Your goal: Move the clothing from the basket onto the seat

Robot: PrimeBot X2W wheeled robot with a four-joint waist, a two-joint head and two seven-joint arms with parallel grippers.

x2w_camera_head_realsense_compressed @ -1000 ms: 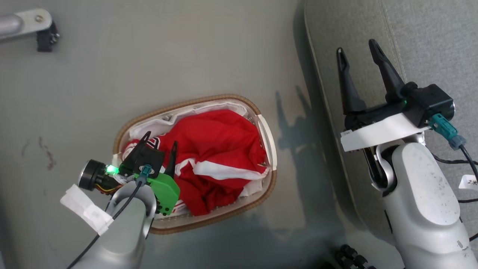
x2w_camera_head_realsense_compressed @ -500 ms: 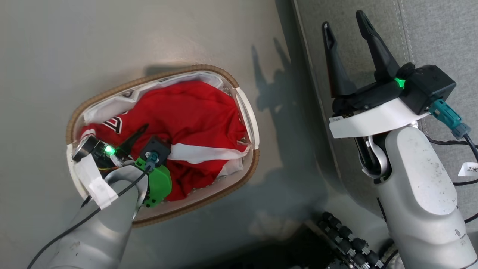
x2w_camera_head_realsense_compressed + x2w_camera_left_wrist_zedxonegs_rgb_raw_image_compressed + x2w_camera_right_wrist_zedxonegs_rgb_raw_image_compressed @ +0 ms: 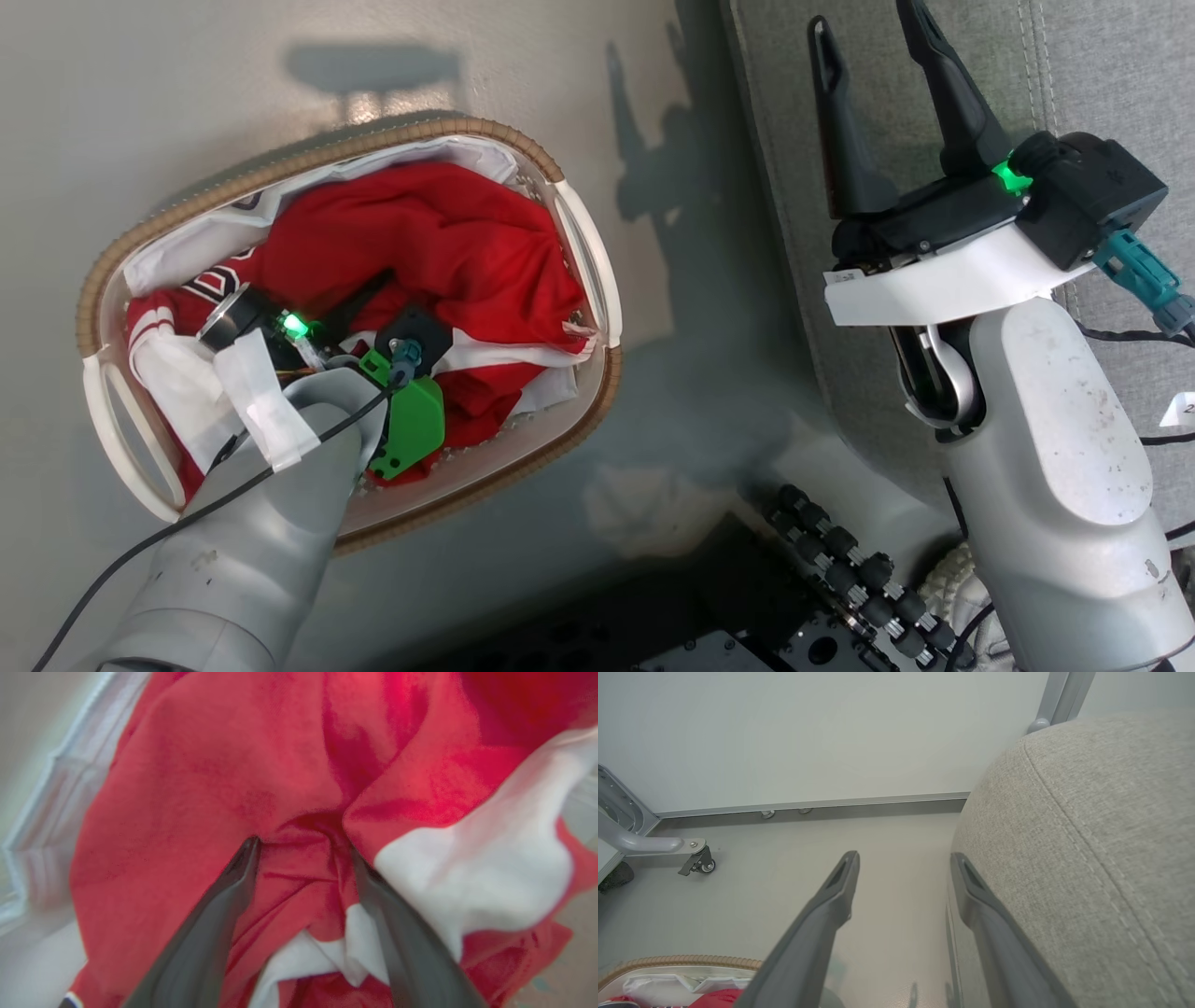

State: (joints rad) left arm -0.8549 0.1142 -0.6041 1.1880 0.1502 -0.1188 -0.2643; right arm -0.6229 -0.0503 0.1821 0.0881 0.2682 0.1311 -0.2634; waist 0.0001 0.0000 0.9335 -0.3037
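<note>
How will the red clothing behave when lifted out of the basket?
Probably floppy: the clothing lies crumpled in deep folds in the basket, so it should drape and trail from a pinch. Likely light: thin fabric bunches inside the open left gripper. Red and white layers overlap, so several pieces may rise together.

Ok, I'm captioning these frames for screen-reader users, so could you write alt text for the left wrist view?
The left gripper, its two long dark fingers spread open, pushes its tips into the folds of crumpled red sports clothing with broad white bands. A blurred white cloth basket liner runs down the left edge.
</note>
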